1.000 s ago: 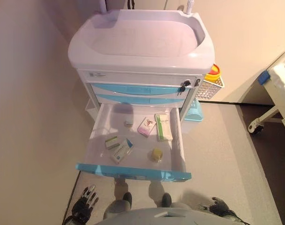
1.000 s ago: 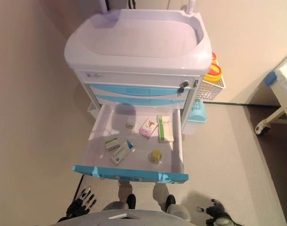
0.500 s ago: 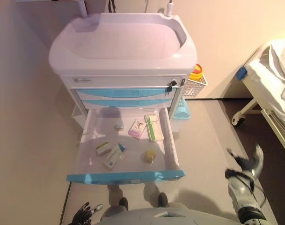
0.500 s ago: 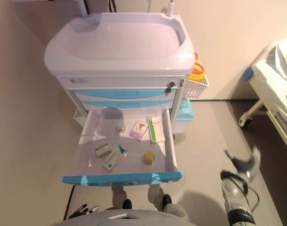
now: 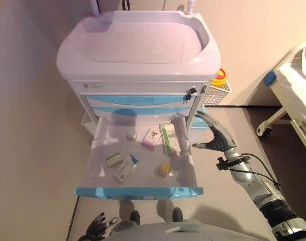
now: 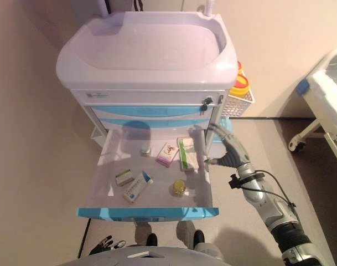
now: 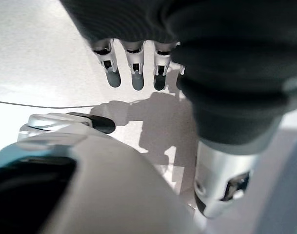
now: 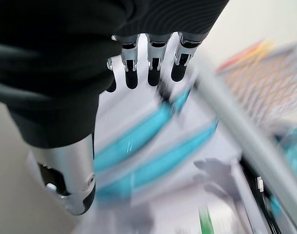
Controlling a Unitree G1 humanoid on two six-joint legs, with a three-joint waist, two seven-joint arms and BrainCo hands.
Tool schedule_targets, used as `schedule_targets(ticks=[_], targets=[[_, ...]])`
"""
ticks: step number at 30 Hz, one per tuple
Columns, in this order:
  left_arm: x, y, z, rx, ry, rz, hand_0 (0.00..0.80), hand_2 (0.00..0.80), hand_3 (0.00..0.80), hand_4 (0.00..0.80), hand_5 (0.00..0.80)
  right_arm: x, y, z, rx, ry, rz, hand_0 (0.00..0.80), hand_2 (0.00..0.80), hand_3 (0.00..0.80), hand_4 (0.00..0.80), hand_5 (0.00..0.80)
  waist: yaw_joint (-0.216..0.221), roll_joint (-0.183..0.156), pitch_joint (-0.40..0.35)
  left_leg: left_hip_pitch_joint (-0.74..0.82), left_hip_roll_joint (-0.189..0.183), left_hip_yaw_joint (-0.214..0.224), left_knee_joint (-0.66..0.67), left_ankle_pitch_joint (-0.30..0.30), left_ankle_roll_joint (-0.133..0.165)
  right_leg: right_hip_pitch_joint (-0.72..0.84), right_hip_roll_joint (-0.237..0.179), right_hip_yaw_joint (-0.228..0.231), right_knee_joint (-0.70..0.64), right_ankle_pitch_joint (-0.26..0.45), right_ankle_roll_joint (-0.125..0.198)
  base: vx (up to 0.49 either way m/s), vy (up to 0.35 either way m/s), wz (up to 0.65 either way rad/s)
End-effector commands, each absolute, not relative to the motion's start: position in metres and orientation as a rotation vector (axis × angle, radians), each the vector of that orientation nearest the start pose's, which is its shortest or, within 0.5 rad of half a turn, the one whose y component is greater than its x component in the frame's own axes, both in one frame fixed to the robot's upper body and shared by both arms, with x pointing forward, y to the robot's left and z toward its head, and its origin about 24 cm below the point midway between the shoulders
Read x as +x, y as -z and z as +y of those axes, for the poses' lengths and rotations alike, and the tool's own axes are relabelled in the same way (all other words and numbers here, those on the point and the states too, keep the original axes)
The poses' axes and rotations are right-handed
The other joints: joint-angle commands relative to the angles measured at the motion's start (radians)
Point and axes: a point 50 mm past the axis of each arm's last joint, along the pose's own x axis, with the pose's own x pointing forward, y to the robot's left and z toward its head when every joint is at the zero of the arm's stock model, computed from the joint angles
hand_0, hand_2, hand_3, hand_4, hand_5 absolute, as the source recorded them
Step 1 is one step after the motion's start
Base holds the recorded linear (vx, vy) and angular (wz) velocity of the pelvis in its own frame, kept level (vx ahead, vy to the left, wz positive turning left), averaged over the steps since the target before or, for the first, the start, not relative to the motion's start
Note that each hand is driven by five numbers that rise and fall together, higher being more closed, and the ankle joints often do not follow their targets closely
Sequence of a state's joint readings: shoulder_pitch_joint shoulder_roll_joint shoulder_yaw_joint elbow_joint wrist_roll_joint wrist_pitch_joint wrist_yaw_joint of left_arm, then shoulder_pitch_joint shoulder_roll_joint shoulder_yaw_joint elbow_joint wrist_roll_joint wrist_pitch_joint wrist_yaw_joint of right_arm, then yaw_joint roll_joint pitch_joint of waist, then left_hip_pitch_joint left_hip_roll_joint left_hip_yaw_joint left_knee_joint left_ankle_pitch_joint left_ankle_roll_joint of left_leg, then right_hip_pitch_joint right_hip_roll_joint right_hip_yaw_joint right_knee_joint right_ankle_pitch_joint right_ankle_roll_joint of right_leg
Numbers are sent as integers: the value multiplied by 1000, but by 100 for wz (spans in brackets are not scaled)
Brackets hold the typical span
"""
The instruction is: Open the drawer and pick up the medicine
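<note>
Moved: right hand [image 5: 215, 134] has swung in to the pulled-out white drawer with blue front [image 5: 142, 191], at its 3 o'clock rim, fingers straight and apart.
Medicine: green-and-white flat box [image 5: 169, 138] lies in the drawer, at 9 o'clock from that hand, long axis 12-to-6.
Left hand [image 5: 98, 226]: low, idle, fingers relaxed, farther.

Right hand [image 6: 228, 151], fingers spread, beside open drawer [image 6: 149, 211].

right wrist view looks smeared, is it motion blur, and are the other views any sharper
Right wrist view: the cart's blue drawer fronts are streaked like motion blur, while the right hand itself stays crisp. Eye views: sharp, with the hand's soft shadow inside the open drawer. Left wrist view: sharp, the left hand casts a clear shadow on the floor.
</note>
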State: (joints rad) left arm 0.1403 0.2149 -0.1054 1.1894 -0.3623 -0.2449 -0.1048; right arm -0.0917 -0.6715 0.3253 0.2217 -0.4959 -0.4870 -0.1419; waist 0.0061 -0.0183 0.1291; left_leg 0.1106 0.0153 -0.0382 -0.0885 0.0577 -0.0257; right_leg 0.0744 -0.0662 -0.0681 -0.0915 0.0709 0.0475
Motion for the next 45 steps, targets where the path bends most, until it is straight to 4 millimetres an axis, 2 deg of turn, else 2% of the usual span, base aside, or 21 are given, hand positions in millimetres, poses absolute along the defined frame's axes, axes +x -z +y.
schedule_targets(ticks=[1,13,22,33,40,45], targets=[[78,155,241,-17,-152,1025,0,0,0,0,0,258,-77,-174,-1151,-593,-483,0,0,0,0,0,26,-36,-21,-43,-57,20,31,-63,41,-25,-23,-13,80,-30,29,-34,-4,3],[74,155,254,19,-155,1099,0,0,0,0,0,272,-51,-157,-1491,-929,-375,0,0,0,0,0,83,-53,-22,-63,-47,-8,9,-38,25,-26,-29,-59,62,-25,32,-33,-9,10],[90,152,251,42,-119,1055,0,0,0,0,0,275,-28,-141,-1582,-1074,-305,0,0,0,0,0,123,-63,-20,-73,-46,-30,3,-29,21,-26,-33,-87,60,-23,34,2,-11,9],[103,150,247,73,-74,1032,0,0,0,0,0,275,7,-139,-1639,-1103,-196,0,0,0,0,0,153,-55,-15,-91,-49,-51,3,-21,25,-37,-37,-103,64,-24,36,-1,-5,8],[101,150,245,80,-60,1037,0,0,0,0,0,268,27,-142,-1638,-1061,-154,0,0,0,0,0,160,-49,-17,-91,-54,-62,4,-21,29,-35,-38,-106,64,-25,37,21,-9,3],[103,150,243,79,-48,1030,0,0,0,0,0,270,34,-145,-1676,-995,-155,0,0,0,0,0,162,-42,-14,-93,-56,-67,4,-20,32,-38,-39,-108,67,-26,36,0,0,0]])
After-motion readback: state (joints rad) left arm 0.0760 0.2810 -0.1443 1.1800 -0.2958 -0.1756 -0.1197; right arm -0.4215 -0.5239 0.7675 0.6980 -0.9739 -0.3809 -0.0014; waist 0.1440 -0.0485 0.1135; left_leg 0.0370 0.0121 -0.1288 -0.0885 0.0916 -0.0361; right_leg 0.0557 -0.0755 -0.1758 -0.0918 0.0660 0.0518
